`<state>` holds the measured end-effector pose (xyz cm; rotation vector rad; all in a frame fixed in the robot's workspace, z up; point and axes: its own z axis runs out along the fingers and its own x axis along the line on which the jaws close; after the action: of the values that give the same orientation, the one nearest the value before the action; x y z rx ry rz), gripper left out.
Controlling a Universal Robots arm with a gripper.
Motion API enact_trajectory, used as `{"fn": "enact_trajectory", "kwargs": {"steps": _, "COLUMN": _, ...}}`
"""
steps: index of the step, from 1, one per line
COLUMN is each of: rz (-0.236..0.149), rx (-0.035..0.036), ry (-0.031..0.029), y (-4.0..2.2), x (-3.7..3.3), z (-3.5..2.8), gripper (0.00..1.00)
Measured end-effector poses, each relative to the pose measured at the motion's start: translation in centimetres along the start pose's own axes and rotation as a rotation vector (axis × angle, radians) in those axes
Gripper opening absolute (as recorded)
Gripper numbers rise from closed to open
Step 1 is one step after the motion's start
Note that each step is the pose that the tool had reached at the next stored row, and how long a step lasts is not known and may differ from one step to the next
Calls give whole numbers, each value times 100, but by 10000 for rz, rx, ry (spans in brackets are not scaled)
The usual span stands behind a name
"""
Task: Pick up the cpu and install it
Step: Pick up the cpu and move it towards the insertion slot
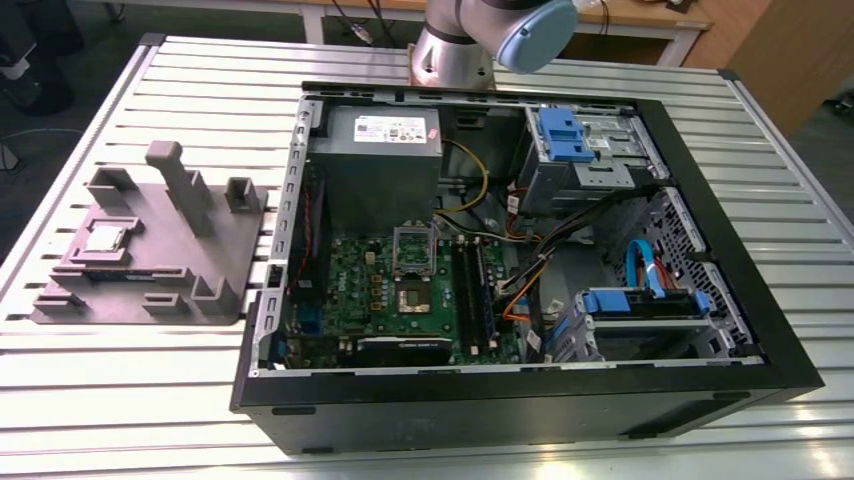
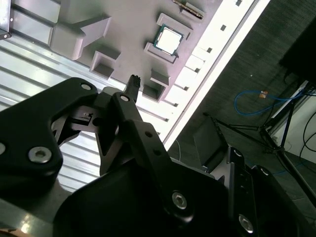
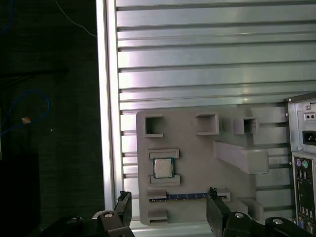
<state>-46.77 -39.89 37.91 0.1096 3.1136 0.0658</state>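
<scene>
The cpu (image 1: 107,238) is a small silver square chip. It lies flat in a recess of the grey holder block (image 1: 200,262) on the table, at the exterior view's left beside the computer case. Both wrist views look down on the cpu (image 3: 162,168) (image 2: 169,39) from well above. My gripper (image 3: 169,207) is open, its two black fingers (image 3: 123,207) spread wide with nothing between them and clear of the chip. Inside the case, the motherboard's socket (image 1: 414,290) lies open with its silver bracket (image 1: 414,243) raised.
The open black computer case (image 1: 747,240) holds a grey power-supply box (image 1: 383,135), blue drive brackets (image 1: 567,135), cables and memory slots. The holder block has upright posts (image 1: 176,180) and a long card (image 3: 185,196) in a slot. The slatted metal table (image 3: 207,59) ends just beyond the block.
</scene>
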Motion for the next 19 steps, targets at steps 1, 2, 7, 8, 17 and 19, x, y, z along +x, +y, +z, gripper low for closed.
{"fn": "enact_trajectory", "kwargs": {"steps": 1, "rz": 0, "rx": 0, "ry": 0, "y": 0, "x": 0, "z": 2, "gripper": 71}}
{"fn": "enact_trajectory", "kwargs": {"steps": 2, "rz": 0, "rx": -1, "ry": 0, "y": 0, "x": 0, "z": 5, "gripper": 71}}
{"fn": "enact_trajectory", "kwargs": {"steps": 7, "rz": 0, "rx": 0, "ry": 1, "y": -1, "x": 0, "z": 14, "gripper": 71}}
{"fn": "enact_trajectory", "kwargs": {"steps": 8, "rz": 0, "rx": 0, "ry": 1, "y": -1, "x": 0, "z": 16, "gripper": 71}}
{"fn": "enact_trajectory", "kwargs": {"steps": 17, "rz": 0, "rx": 0, "ry": 0, "y": -2, "x": 1, "z": 37, "gripper": 71}}
{"fn": "enact_trajectory", "kwargs": {"steps": 19, "rz": 0, "rx": 0, "ry": 1, "y": -2, "x": 1, "z": 43, "gripper": 71}}
